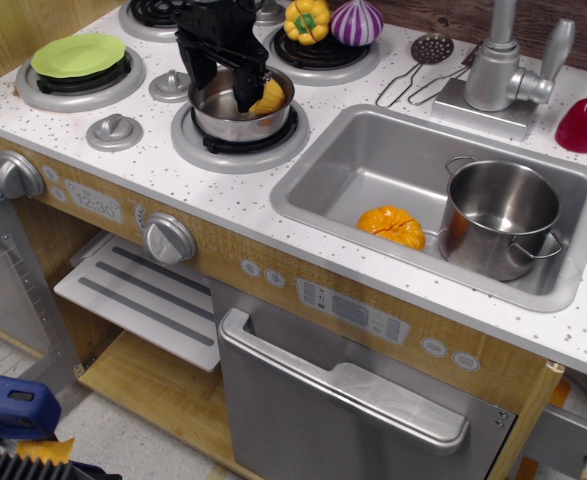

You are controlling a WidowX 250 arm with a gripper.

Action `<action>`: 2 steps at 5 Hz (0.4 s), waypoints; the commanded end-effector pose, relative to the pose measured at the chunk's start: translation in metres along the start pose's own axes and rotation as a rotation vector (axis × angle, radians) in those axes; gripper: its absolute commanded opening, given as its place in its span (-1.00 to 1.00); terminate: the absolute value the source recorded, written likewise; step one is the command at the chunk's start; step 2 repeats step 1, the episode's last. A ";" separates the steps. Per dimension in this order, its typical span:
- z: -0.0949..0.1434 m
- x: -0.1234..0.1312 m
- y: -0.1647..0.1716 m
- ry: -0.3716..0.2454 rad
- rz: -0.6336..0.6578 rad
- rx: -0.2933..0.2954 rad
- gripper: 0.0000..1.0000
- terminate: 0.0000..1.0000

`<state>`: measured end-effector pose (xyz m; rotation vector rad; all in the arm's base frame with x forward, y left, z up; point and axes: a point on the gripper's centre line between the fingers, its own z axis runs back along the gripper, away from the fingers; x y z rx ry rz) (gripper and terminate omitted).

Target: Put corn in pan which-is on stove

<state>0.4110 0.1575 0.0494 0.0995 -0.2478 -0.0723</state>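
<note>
The yellow corn [269, 97] lies inside the small shiny steel pan [235, 127], against its right wall. The pan sits on the front right burner of the white speckled stove [123, 165]. My black gripper [221, 84] hangs over the pan's left half with its fingers spread apart. One finger [245, 88] stands just left of the corn, and the other is by the pan's left rim. The gripper is open and holds nothing.
A green plate [77, 55] covers the left burner. A yellow-green bell pepper [307, 20] and a purple onion [356, 22] sit on the back burner. The sink [353, 165] to the right holds a larger pot [498, 215] and an orange pumpkin toy [393, 226]. A slotted spoon [419, 62] lies beside the faucet [497, 68].
</note>
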 end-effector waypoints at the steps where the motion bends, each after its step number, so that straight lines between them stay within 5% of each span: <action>1: 0.020 0.012 0.009 -0.057 -0.008 0.027 1.00 1.00; 2: 0.020 0.012 0.009 -0.057 -0.008 0.027 1.00 1.00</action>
